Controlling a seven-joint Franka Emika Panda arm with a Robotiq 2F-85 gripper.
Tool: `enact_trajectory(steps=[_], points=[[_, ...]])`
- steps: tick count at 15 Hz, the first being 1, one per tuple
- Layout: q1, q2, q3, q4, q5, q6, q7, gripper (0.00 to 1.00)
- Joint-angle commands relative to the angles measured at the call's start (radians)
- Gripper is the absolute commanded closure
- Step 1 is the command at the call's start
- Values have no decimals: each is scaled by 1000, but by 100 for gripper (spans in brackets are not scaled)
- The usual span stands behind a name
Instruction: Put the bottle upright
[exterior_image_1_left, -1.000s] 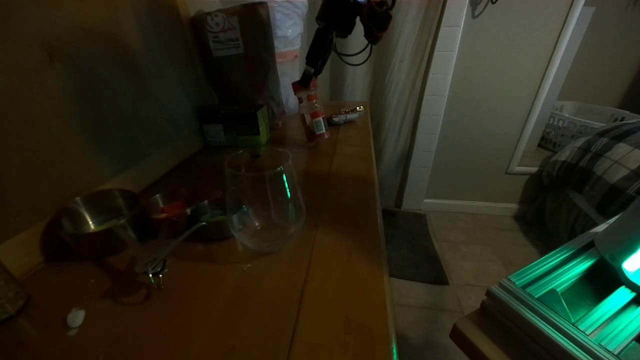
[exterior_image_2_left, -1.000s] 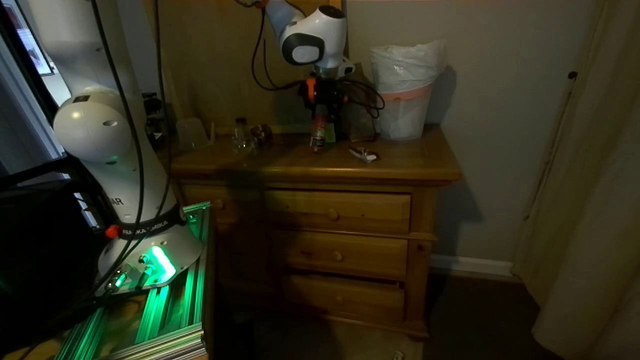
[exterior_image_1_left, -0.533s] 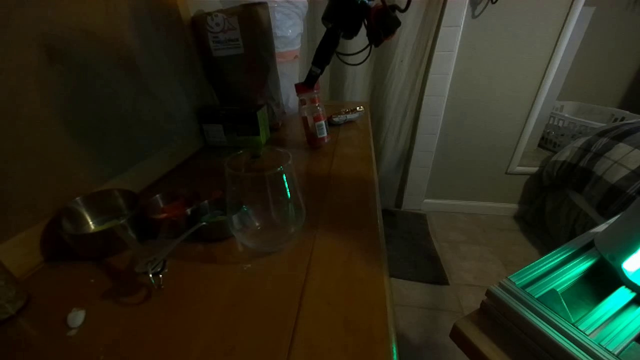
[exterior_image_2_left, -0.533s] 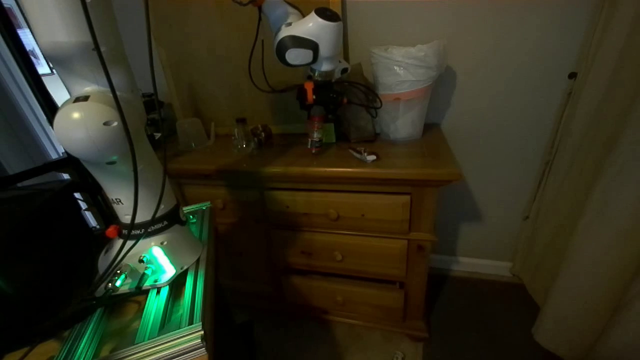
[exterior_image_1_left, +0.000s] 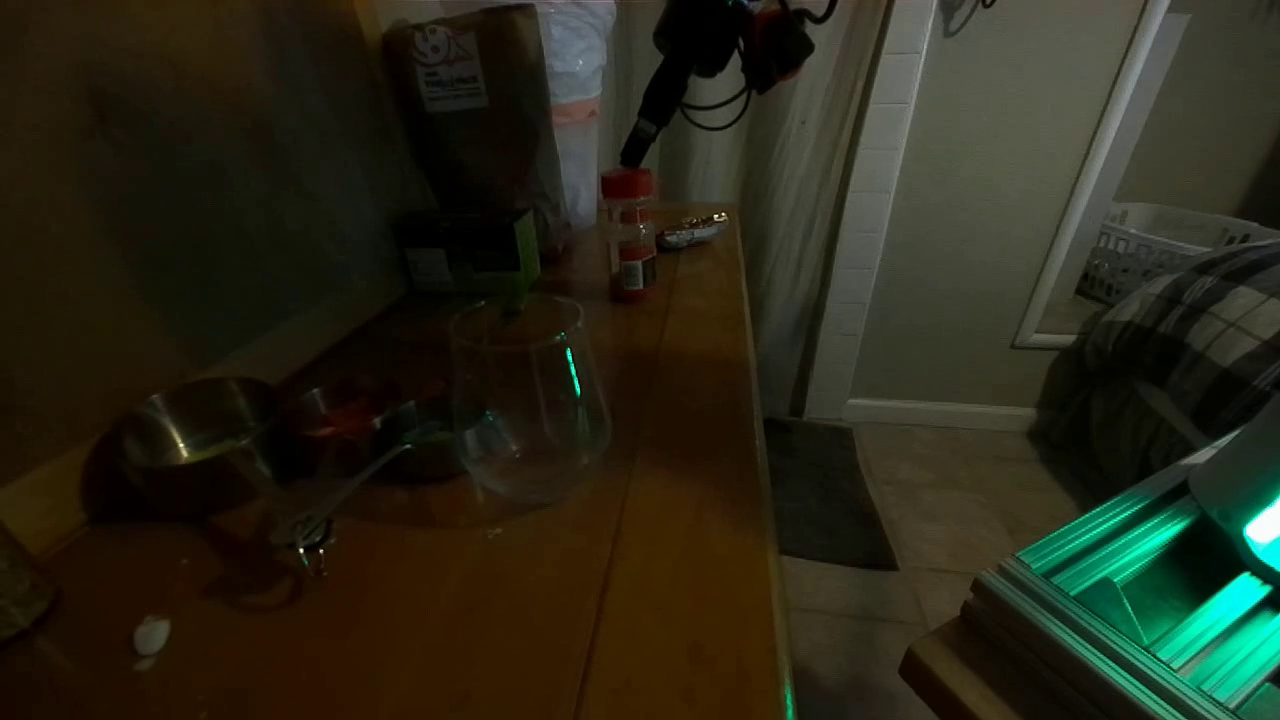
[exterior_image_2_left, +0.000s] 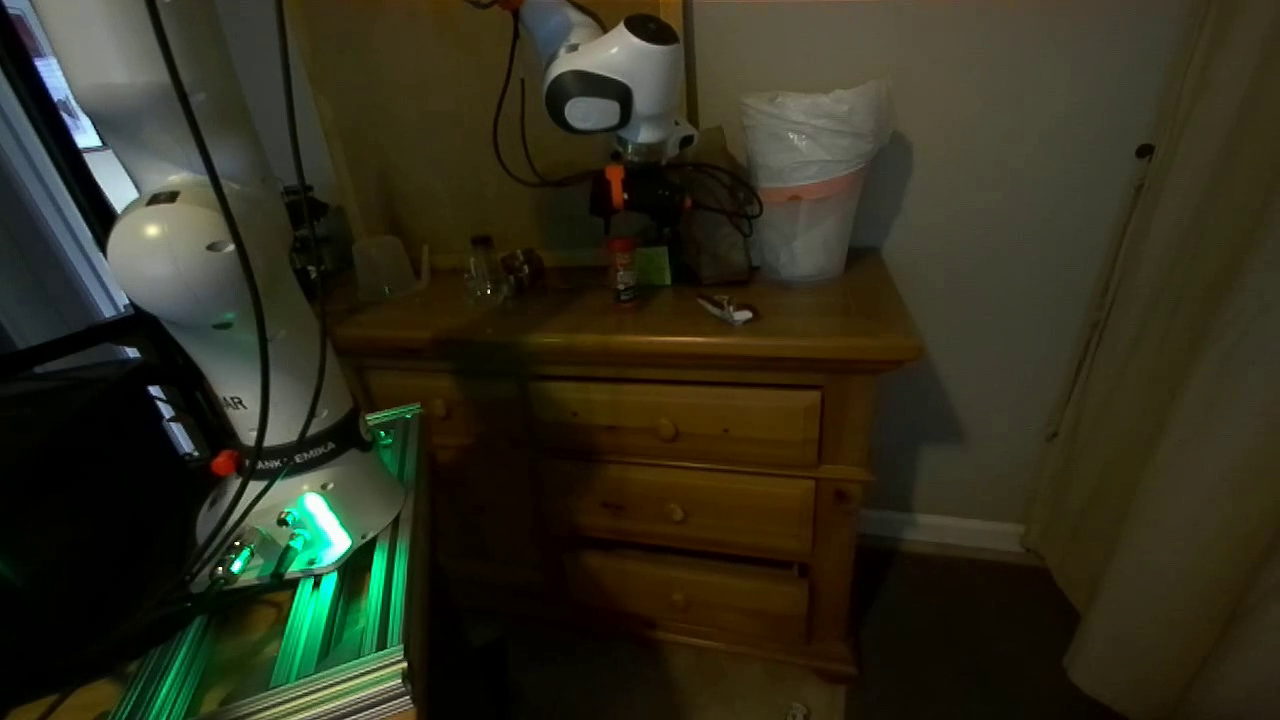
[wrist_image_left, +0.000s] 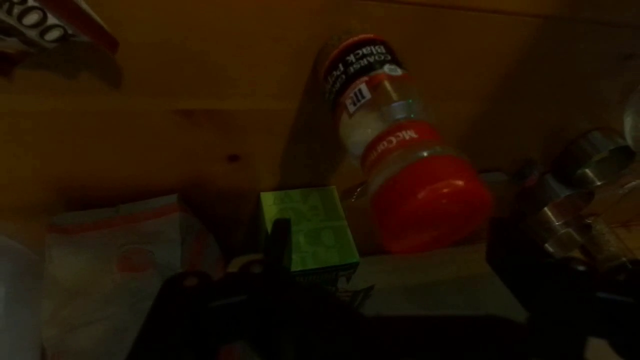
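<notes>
Bottle (exterior_image_1_left: 630, 272) is upright on the table (exterior_image_1_left: 690, 480), base down, in both exterior views. Red cap (wrist_image_left: 432, 202) on top; label (wrist_image_left: 360, 65) reads "Black Pep…" in the wrist view. Gripper (wrist_image_left: 388, 220) sits right at the cap, jaws spread wider than it, nothing held. Can't tell whether either side touches the cap (wrist view is very dark). Green-ended box (wrist_image_left: 310, 227) is near the bottle, toward the back of the table. Shiny packet (exterior_image_1_left: 692, 232) lies near the bottle too. Brown paper bag (exterior_image_1_left: 480, 140) stands beyond the box in an exterior view, white-lined bin (exterior_image_2_left: 815, 235) just beside the bag. Clear glass (exterior_image_1_left: 530, 400) and metal cups (exterior_image_1_left: 205, 420) sit well apart from the bottle.
</notes>
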Motion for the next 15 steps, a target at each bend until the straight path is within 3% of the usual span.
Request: enact_trajectory(steps=[1,7,15], points=[[13,-79,-19,-52,8,23,4,0],[16,-232,-52,-123,-67,19,95,0],[23,-449,-116,-226,-338,-94,355,0]])
